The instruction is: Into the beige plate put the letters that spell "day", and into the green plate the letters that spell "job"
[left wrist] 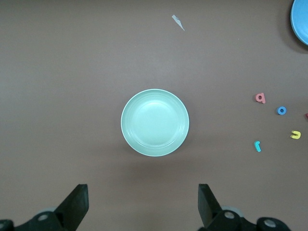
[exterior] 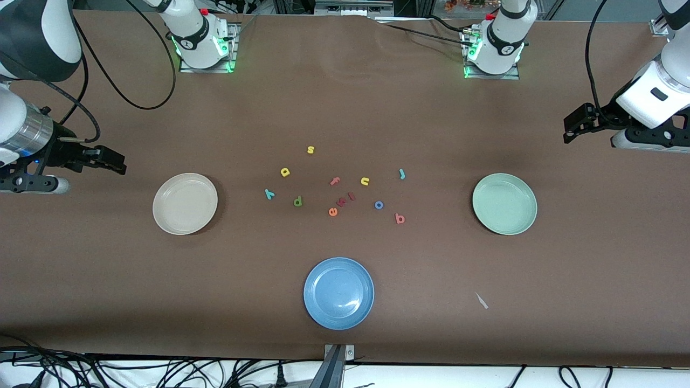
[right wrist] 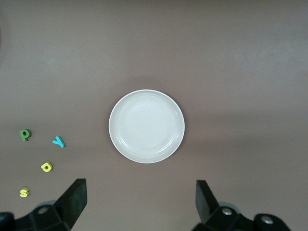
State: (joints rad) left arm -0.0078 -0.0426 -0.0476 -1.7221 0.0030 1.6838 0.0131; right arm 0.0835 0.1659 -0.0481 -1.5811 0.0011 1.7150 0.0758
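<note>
1. Left gripper [left wrist: 142,207]: up in the air at the left arm's end of the table, fingers [left wrist: 77,204] spread wide, nothing between them. Waiting.
2. Right gripper [right wrist: 139,204]: up in the air at the right arm's end of the table, fingers [right wrist: 74,202] spread wide, nothing held. Also waiting.
3. Green plate [exterior: 531,207]: flat on the table toward the left arm's end, bare inside. In the left wrist view sits centred ahead of the open fingertips, well apart from them.
4. Beige plate [exterior: 159,207]: flat on the table toward the right arm's end, bare inside. In the right wrist view centred ahead of the open fingertips, well apart.
5. "day" letters, all loose on the table mid-way between the two plates, on the beige-plate side of the cluster: yellow "a" [exterior: 285,172], teal "y" [exterior: 269,194], dark green "d" [exterior: 297,201]. None touching. All well clear of both grippers.
6. "job" letters, on the green-plate side of the cluster: teal "j" [exterior: 401,173], blue "o" [exterior: 379,205], salmon "b" [exterior: 399,218]. Loose, apart from one another, well clear of both grippers.
7. Other letters in the cluster: yellow "s" [exterior: 310,150] nearest the table's base edge, yellow "n" [exterior: 365,181], pink "f" [exterior: 335,181], orange "e" [exterior: 333,212].
8. Blue plate [exterior: 310,293]: near the table's camera-side edge, mid-length, bare inside.
</note>
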